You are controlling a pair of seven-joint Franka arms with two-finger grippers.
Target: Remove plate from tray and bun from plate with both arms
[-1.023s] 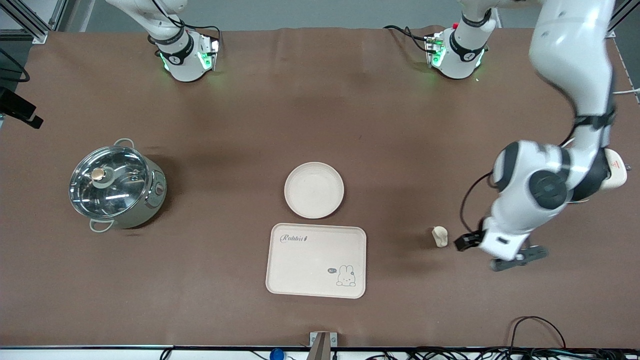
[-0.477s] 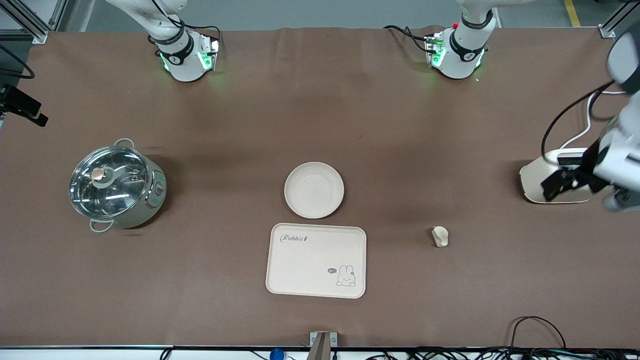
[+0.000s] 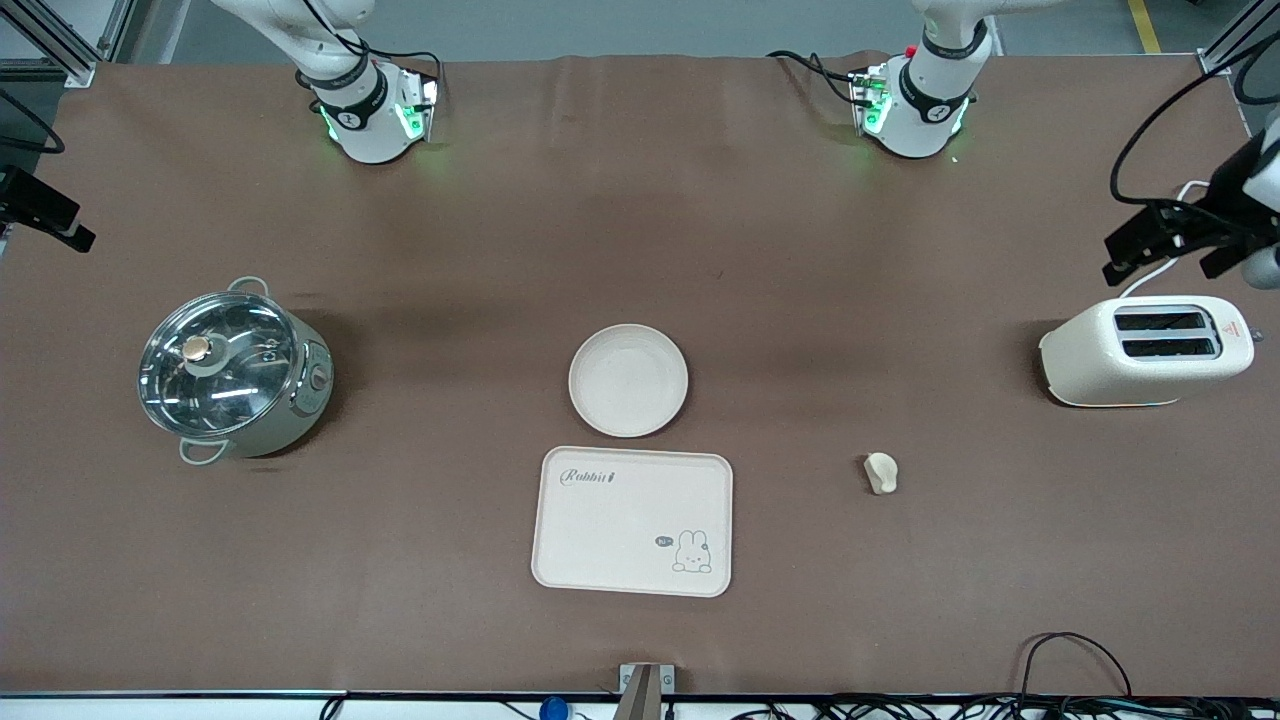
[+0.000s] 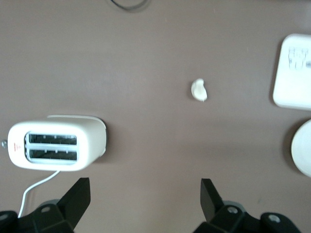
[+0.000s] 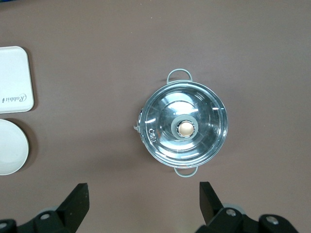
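Observation:
The round cream plate (image 3: 628, 380) lies at the table's middle, just farther from the front camera than the rabbit tray (image 3: 633, 521). The small pale bun (image 3: 881, 472) lies on the bare cloth between the tray and the toaster. My left gripper (image 3: 1172, 243) is open and empty, high over the left arm's end of the table by the toaster. Its wrist view shows the open gripper (image 4: 144, 194), the bun (image 4: 198, 90) and the plate's edge (image 4: 303, 148). My right gripper (image 5: 143, 196) is open and empty, high beside the pot (image 5: 183, 128). It is at the left edge of the front view.
A steel pot with a glass lid (image 3: 232, 370) stands toward the right arm's end. A cream toaster (image 3: 1148, 350) with a white cord stands at the left arm's end. Cables run along the near edge.
My left arm has lifted away from beside the bun and swung past the toaster toward the left arm's end of the table. Bun, plate and tray have not moved.

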